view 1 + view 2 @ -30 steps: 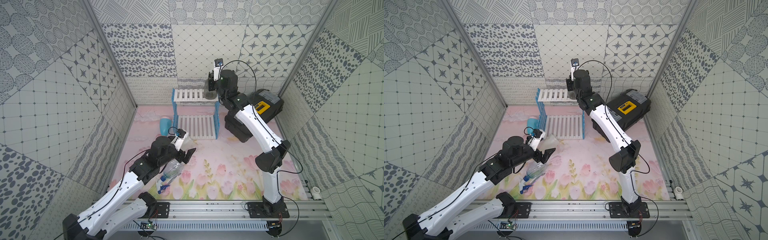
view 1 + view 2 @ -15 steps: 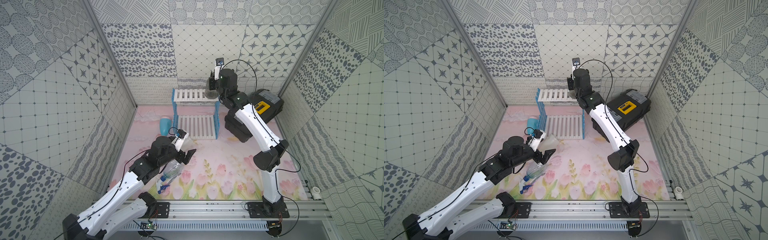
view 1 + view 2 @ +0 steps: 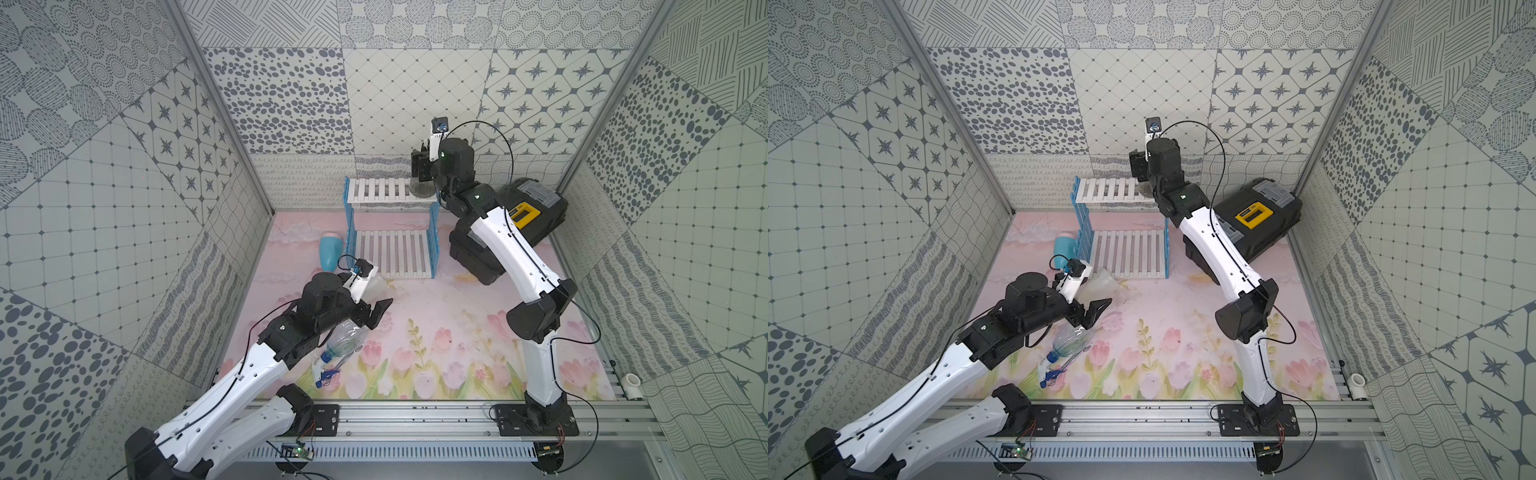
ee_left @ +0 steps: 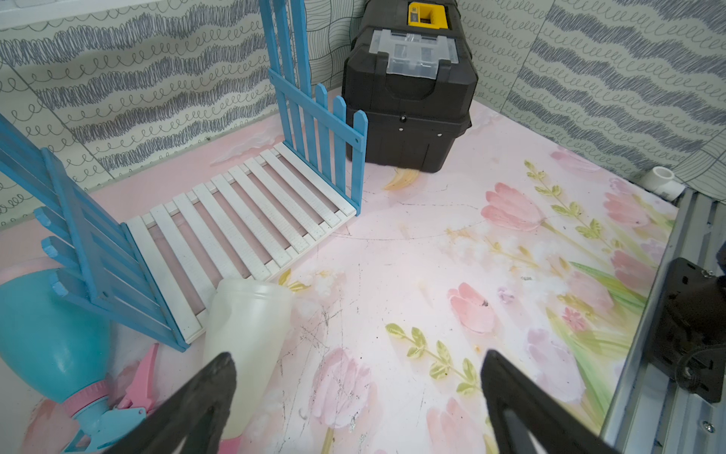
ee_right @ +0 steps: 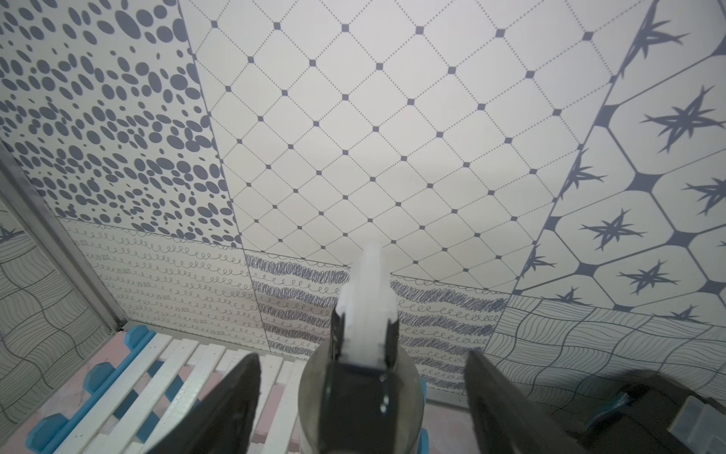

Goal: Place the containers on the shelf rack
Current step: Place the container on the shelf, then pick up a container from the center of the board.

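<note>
Right gripper (image 5: 361, 355) is up at the shelf rack (image 3: 378, 192), fingers spread wide on either side of the smoky grey spray bottle (image 5: 357, 405), with a clear gap on both sides and no grip on it. The bottle stands upright on the top shelf, at the end nearest the black toolbox (image 3: 478, 249), white nozzle pointing at the back wall.

The left gripper (image 4: 357, 355) hangs well above the bench with its jaws wide apart and nothing between them. Below one finger lies the white bottle (image 4: 247, 318), on its side, its base against the front corner of the rack's lower shelf, clear of the finger.

The light-blue bottle with the pink trigger (image 4: 51, 334) lies on its side against the outside of the rack's blue picket panel. The clear bottle with the blue trigger (image 3: 345, 338) lies on the floral mat beneath the left arm, trigger toward the front rail. Lower shelf is bare slats.
</note>
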`<state>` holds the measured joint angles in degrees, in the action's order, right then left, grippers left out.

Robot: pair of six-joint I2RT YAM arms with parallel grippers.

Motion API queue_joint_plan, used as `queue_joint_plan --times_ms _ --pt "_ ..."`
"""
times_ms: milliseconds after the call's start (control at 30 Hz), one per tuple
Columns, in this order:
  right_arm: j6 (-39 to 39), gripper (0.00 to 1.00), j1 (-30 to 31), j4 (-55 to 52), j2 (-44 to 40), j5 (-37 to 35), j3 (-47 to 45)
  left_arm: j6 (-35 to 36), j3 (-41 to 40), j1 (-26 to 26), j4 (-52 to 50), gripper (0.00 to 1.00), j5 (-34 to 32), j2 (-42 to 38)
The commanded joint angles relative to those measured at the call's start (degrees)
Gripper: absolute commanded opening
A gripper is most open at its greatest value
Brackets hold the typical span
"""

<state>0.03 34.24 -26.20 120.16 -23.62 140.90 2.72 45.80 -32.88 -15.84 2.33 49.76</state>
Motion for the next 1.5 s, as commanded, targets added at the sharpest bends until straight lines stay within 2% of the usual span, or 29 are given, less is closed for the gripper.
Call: queue_joint_plan --times_ms 0,267,400,567,667,833,933,1067,1167,1267,1367,1467 --pt "0.7 0.97 -0.1 0.8 -2.1 1.8 0.0 -0.4 1.0 0.6 0.8 0.99 1.6 -0.2" --pt "2.2 0.97 -0.1 0.7 -11.9 6.3 -7.9 -3.8 0.7 1.1 1.7 0.99 1.1 -1.1" --pt "2.3 0.97 -0.1 0.8 -18.6 9.0 -14.8 -9.4 -3.8 1.3 6.1 0.99 -1.3 -3.0" --pt "1.4 0.97 -0.1 6.4 -29.4 14.6 -33.5 -19.4 -10.3 1.5 8.1 0.99 -4.6 -5.0" --pt "1.6 0.97 -0.1 13.2 -35.1 16.3 -47.6 -22.6 -10.4 1.5 2.7 0.99 -3.3 -4.5" --pt "5.4 0.97 -0.1 18.0 -42.1 18.4 -65.4 -24.7 -5.9 1.5 -16.2 0.99 -1.3 -1.4" --pt "9.6 0.97 -0.1 22.3 -46.0 23.1 -75.2 -26.2 -3.2 1.5 -24.7 0.99 -1.3 1.1" --pt "15.2 0.97 -0.1 24.2 -50.4 27.6 -84.7 -28.1 -1.7 0.5 -29.2 0.99 -1.4 4.8" --pt "18.1 0.97 -0.1 27.4 -55.1 27.8 -92.0 -27.0 -2.0 0.0 -29.5 0.99 -0.9 7.6" --pt "19.6 0.97 -0.1 29.1 -58.2 26.4 -96.0 -26.7 -2.0 -0.3 -30.2 0.99 -2.3 10.8" --pt "18.7 0.97 -0.1 29.0 -58.8 26.8 -96.2 -26.9 -1.8 -0.5 -29.5 0.99 -3.9 14.8" --pt "17.7 0.97 -0.1 29.0 -57.8 28.1 -95.3 -27.8 -0.2 -1.7 -30.4 0.99 -8.5 18.7"
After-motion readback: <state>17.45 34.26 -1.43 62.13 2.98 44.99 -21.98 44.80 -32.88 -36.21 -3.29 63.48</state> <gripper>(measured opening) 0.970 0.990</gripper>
